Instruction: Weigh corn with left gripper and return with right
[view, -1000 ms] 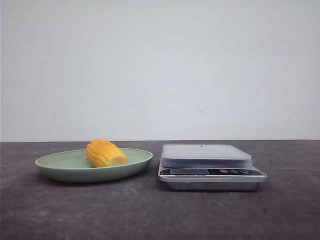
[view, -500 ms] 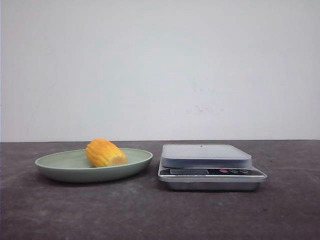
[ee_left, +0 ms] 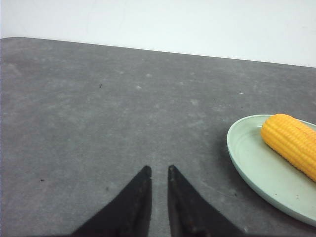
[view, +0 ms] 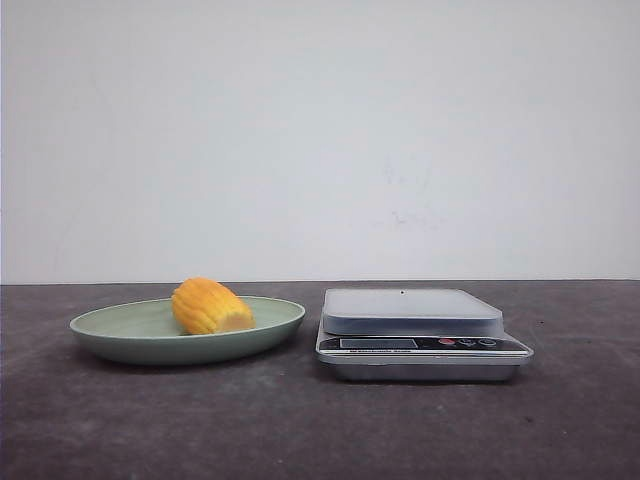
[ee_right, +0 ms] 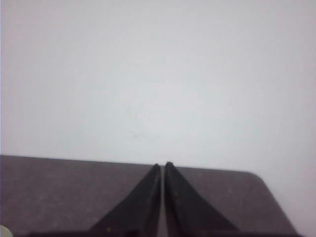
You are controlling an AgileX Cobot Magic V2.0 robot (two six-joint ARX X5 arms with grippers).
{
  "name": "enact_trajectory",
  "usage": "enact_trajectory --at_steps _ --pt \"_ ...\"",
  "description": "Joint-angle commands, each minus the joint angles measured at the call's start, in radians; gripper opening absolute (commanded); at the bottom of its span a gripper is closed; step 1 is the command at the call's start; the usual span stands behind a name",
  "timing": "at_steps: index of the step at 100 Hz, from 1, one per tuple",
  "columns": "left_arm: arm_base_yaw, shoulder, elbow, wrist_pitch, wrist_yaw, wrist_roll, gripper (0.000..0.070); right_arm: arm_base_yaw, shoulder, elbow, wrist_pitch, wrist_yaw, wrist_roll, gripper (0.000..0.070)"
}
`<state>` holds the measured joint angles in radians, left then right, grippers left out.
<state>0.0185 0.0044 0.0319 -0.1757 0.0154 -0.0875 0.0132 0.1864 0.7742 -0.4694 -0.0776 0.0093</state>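
The corn [view: 210,306], a stubby yellow-orange cob piece, lies on a pale green plate [view: 120,335] at the left of the table. It also shows in the left wrist view [ee_left: 291,143], on the plate [ee_left: 252,163]. My left gripper [ee_left: 158,170] hovers over bare table beside the plate, well apart from the corn, its fingers nearly together with a narrow gap and nothing between them. My right gripper [ee_right: 163,165] is shut and empty, pointing toward the far table edge and the white wall. Neither gripper shows in the front view.
A silver kitchen scale [view: 412,310] with a flat grey platform stands right of the plate, its display and buttons facing the front. The table top is dark grey, with a white wall behind it.
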Motion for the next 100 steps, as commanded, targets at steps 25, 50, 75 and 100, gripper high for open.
enact_trajectory --at_steps 25,50,75,100 --pt "0.001 -0.001 -0.018 0.015 0.004 0.016 0.0015 -0.003 -0.149 -0.558 0.320 0.030 0.025 0.0004" --pt "0.001 -0.001 -0.018 0.015 0.004 0.016 0.0015 -0.003 -0.182 -0.713 0.364 0.055 0.037 0.0004" --pt "0.001 -0.001 -0.018 0.015 0.004 0.016 0.0015 -0.003 -0.182 -0.764 0.347 0.052 0.039 0.0004" --pt "0.001 -0.001 -0.018 0.015 0.004 0.016 0.0015 -0.003 -0.182 -0.764 0.308 0.052 0.051 0.0004"
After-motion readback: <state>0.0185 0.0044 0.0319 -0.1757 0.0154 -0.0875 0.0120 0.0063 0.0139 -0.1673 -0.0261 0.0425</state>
